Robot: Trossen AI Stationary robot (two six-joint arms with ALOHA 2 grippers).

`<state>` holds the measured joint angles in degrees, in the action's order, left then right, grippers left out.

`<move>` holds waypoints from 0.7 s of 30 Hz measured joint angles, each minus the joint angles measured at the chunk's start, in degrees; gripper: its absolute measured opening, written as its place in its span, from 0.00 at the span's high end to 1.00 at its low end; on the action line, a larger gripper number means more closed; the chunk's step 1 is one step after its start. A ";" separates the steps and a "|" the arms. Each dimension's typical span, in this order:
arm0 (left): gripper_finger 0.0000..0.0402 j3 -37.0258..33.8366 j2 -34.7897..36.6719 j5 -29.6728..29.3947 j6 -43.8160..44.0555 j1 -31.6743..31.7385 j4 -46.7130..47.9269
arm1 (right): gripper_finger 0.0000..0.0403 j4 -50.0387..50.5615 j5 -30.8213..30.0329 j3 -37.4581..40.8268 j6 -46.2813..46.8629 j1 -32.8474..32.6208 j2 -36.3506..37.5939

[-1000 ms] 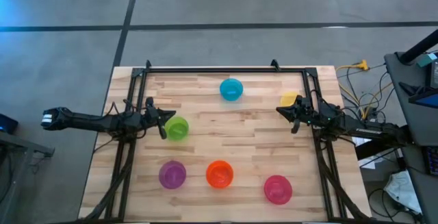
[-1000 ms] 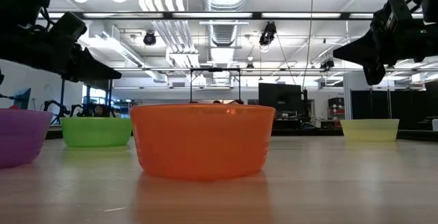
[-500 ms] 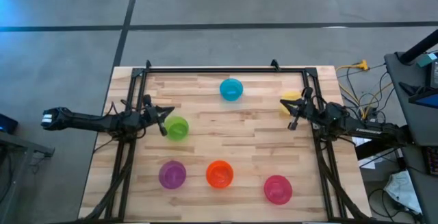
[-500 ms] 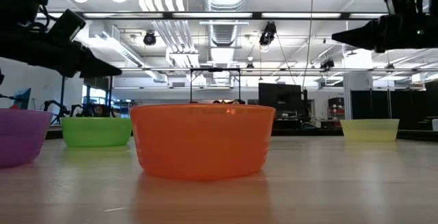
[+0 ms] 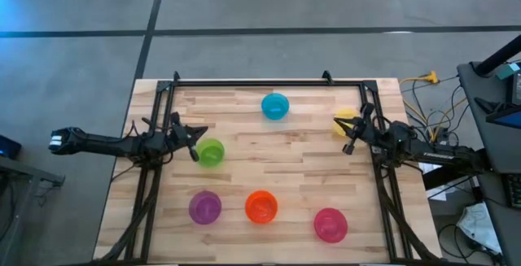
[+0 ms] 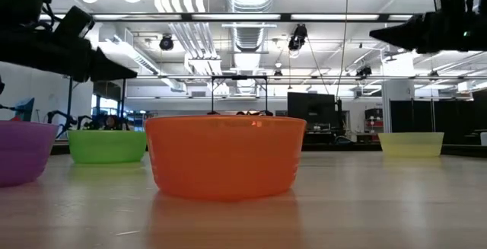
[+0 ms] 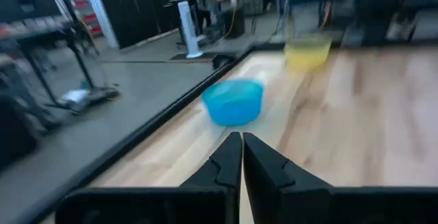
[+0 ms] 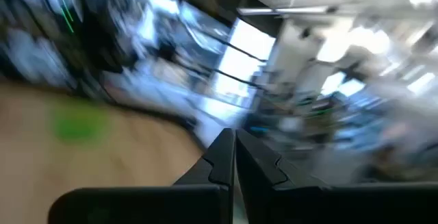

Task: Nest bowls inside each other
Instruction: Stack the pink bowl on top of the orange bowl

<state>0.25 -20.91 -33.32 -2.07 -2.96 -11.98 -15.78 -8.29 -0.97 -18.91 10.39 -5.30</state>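
Six small round bowls stand upright on the wooden table, each on its base. In the high view they are the blue bowl [image 5: 275, 106], yellow bowl [image 5: 345, 119], green bowl [image 5: 211, 153], purple bowl [image 5: 204, 207], orange bowl [image 5: 260, 207] and pink bowl [image 5: 330, 224]. My left gripper [image 5: 197, 143] hovers shut just left of the green bowl, above the table [image 6: 125, 71]. In its wrist view the shut fingers [image 7: 241, 152] point toward the blue bowl [image 7: 233, 102] and yellow bowl [image 7: 306, 53]. My right gripper [image 5: 347, 133] hangs shut beside the yellow bowl, well above it [image 6: 378, 34].
A black metal frame [image 5: 244, 81] runs along the far edge and down both sides of the table. Cables and equipment [image 5: 431, 95] lie off the right edge. Bare wood [image 5: 277, 156] spans the table's middle. The low view shows the orange bowl [image 6: 224, 154] closest.
My right gripper has tipped from slanting down to lying level and has risen a little over the yellow bowl; its wrist view is blurred. My left gripper has lifted slightly beside the green bowl. The bowls have not moved.
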 joint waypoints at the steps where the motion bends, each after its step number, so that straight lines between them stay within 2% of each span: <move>1: 1.00 0.00 0.00 0.12 2.40 0.00 -1.60 | 0.98 -1.05 2.19 0.00 9.10 0.00 0.01; 4: 1.00 0.00 -0.07 0.24 10.77 0.00 -8.09 | 0.98 -6.95 4.12 0.00 32.40 0.00 -0.49; 7: 1.00 0.00 0.04 0.24 23.96 0.00 -14.95 | 0.98 -13.61 3.76 0.00 49.64 0.00 -0.74; 9: 1.00 0.00 0.07 0.23 31.74 0.00 -19.67 | 0.98 -18.15 3.76 0.00 56.86 0.00 -0.84; 11: 1.00 0.00 -0.04 -0.32 34.33 0.02 -25.75 | 0.98 -23.99 5.02 0.00 58.58 -0.02 -1.09; 14: 1.00 -0.02 -1.13 1.60 34.45 -0.06 -34.47 | 0.98 -30.91 12.82 0.00 58.47 -0.32 -2.54; 17: 1.00 0.03 -3.25 12.17 31.58 -0.15 -40.51 | 0.98 -34.31 18.78 0.00 56.83 -2.91 -5.59; 19: 1.00 0.51 -5.17 19.54 29.08 -0.15 -41.96 | 0.98 -34.92 17.74 0.00 54.08 -6.09 -8.61; 21: 1.00 2.02 -7.48 25.25 27.14 -0.21 -41.88 | 0.98 -37.07 13.49 0.00 49.92 -9.79 -12.61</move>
<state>2.27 -28.38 -8.07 25.07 -3.17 -53.86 -52.85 5.20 -0.97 31.01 0.60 -17.91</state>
